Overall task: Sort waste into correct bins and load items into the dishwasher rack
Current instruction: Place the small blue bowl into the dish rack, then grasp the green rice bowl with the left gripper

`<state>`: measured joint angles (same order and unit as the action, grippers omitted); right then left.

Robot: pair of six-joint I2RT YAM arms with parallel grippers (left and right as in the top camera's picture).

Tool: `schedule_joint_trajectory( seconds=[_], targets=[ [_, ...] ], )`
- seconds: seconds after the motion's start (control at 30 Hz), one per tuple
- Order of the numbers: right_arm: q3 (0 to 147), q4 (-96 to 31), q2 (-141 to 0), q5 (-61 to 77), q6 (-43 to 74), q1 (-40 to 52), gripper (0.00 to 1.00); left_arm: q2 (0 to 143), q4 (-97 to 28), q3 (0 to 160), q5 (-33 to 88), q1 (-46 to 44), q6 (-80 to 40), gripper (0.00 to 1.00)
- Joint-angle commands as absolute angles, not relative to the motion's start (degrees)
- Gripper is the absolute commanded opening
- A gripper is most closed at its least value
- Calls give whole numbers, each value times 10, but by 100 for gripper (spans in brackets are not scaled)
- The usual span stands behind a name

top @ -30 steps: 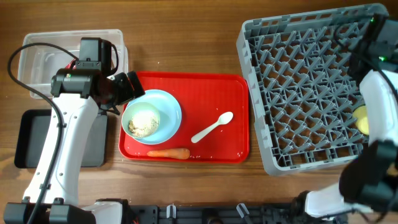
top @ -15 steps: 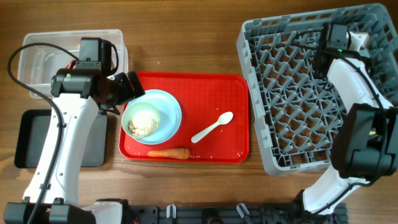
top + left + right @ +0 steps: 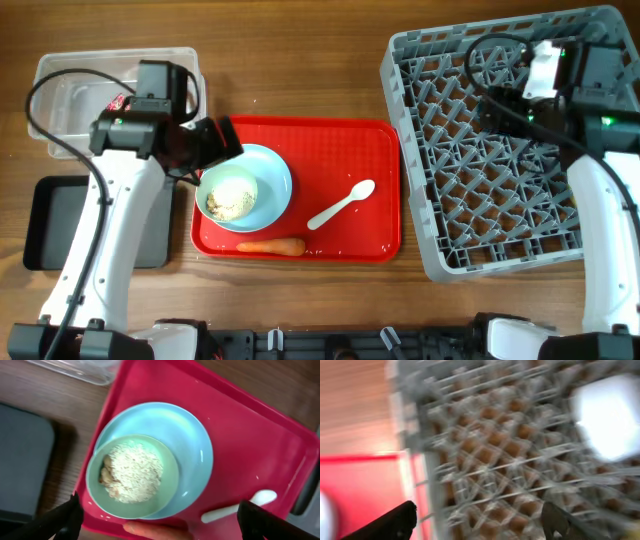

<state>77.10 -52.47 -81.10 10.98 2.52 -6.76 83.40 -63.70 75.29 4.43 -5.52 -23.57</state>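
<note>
A pale blue plate (image 3: pixel 270 175) lies on the left of the red serving tray (image 3: pixel 350 150). On the plate stands a mint-green bowl (image 3: pixel 230 195) holding rice-like bits (image 3: pixel 134 472). An orange carrot (image 3: pixel 272 246) lies in front of the plate, and a white spoon (image 3: pixel 342 204) to its right. My left gripper (image 3: pixel 215 145) hovers open over the plate's back-left rim, its fingers (image 3: pixel 60 521) straddling the bowl and carrot (image 3: pixel 155 531). My right gripper (image 3: pixel 497 100) hangs open and empty above the grey dishwasher rack (image 3: pixel 450 200). The right wrist view is blurred.
A clear tub (image 3: pixel 60 95) with a red wrapper (image 3: pixel 117 101) inside stands at the back left. A black tray (image 3: pixel 40 225) lies in front of it, partly under my left arm. The right arm covers the rack's right side.
My right gripper has opened, and its arm has swung from the rack's right edge across to the back of the rack. The left gripper has shifted slightly right.
</note>
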Motion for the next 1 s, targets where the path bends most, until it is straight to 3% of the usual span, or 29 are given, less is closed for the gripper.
schedule_joint_trajectory(
  seconds=[0.0,0.2,0.33,0.43,0.53,0.57,0.63,0.67,0.97],
  targets=[
    [771,-560,-812,235,-12,-48,83,843,-628,732,56,-110,-245,100],
    [764,-553,-812,234,-13,-27,83,905,-553,650,44,-166,-245,99],
    [764,-554,-812,234,-13,-27,83,963,-512,646,46,-168,-245,77],
    [764,-553,-812,234,-13,-27,83,1003,-494,646,52,-171,-249,74],
    [764,-554,-812,234,-13,-27,83,1030,-483,646,57,-171,-249,54],
    [764,-553,-812,234,-13,-27,83,1039,-481,646,57,-171,-249,35],
    [764,-553,-812,234,-13,-27,83,1041,-484,646,58,-171,-249,10],
    [764,-553,-812,234,-13,-27,83,1040,-484,646,57,-171,-249,4],
    [764,-552,-812,234,-14,-27,82,909,-571,675,52,-150,-242,4]
  ],
)
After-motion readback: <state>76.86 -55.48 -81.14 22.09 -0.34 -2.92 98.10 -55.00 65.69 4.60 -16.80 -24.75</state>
